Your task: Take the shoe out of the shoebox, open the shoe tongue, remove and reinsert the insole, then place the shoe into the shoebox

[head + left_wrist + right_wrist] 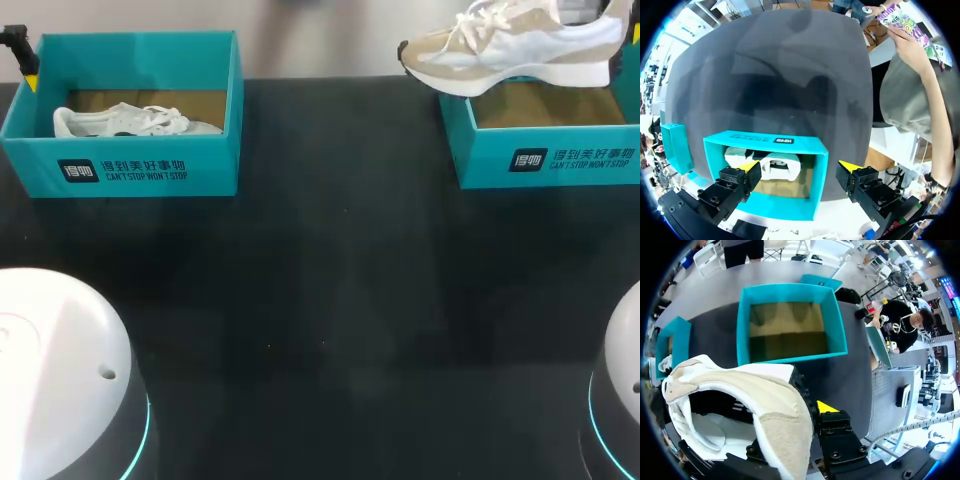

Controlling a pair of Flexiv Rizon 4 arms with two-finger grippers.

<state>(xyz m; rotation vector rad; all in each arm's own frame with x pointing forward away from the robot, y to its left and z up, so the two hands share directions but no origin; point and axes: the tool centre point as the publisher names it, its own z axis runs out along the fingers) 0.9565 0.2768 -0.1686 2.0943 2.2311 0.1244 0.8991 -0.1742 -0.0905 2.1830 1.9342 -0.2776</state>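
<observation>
A beige and white shoe (520, 48) hangs above the right teal shoebox (545, 160), toe towards the left. My right gripper (795, 407) is shut on its heel collar (775, 405); one yellow fingertip (827, 406) shows outside the shoe and the other is hidden inside it. Ahead of that gripper the right box (790, 325) stands open with only its brown floor showing. A white shoe (125, 122) lies in the left teal shoebox (120, 165). My left gripper (799, 166) hangs open above that box (765, 200) and its white shoe (772, 167), touching nothing.
The two boxes stand at the far side of the black table (330, 300), one at each end. A blue-green lid (821, 281) lies behind the right box. The white bases of my arms (60, 370) fill the near corners.
</observation>
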